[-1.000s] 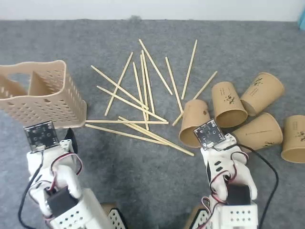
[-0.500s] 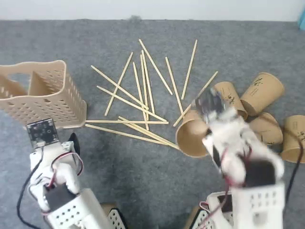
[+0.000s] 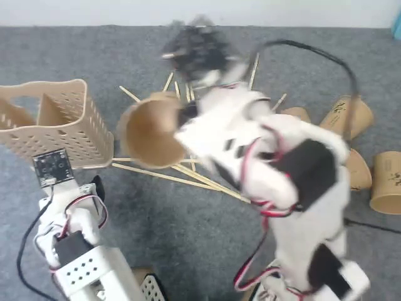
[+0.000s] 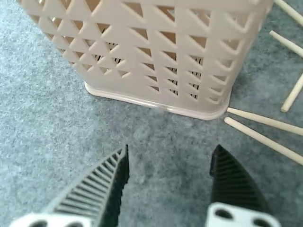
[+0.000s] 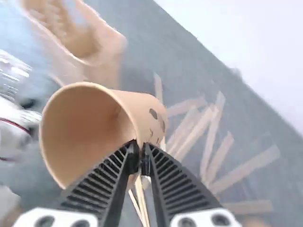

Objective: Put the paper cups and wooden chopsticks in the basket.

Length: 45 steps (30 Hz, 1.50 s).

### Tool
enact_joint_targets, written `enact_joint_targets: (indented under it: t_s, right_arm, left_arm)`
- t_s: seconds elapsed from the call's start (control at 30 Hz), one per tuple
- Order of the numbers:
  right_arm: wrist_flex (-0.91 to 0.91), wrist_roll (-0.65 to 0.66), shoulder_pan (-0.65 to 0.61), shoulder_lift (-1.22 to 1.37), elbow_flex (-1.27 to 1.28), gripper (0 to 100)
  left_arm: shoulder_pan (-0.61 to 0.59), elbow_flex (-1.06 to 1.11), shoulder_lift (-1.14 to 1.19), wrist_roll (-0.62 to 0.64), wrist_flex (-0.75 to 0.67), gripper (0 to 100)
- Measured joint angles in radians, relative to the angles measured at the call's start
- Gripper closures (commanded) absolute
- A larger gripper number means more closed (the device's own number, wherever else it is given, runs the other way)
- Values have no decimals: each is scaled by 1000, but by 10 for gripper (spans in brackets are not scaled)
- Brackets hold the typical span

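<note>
Cup (image 3: 150, 133) centre-frame, tight in your right claw (image 5: 140, 144); left claw (image 4: 170, 155) agape, empty, lower left by basket (image 3: 69, 135).

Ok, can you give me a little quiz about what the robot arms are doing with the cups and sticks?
1. True or false: the right arm's jaws are shut on a paper cup.
2. What stands just ahead of the left arm's open jaws? A) the basket B) a plate C) a spoon
3. Fill in the gap: the chopsticks lie on the grey ____.
Key: 1 true; 2 A; 3 carpet.
</note>
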Motion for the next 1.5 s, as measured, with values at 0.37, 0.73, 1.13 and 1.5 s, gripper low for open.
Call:
enact_joint_targets:
  t_s: [0.37,0.73,1.13,1.5]
  right_arm:
    - [-351,-3,-81,402,-333,991]
    - [-529,-12,-81,606,-333,991]
    - [-598,-18,-114,721,-331,990]
    - [-605,-18,-114,738,-333,854]
  left_arm:
    - [0,0,0,0,-18,732]
    - [0,0,0,0,-31,732]
    - [0,0,3,0,-46,732]
    - [0,0,3,0,-46,732]
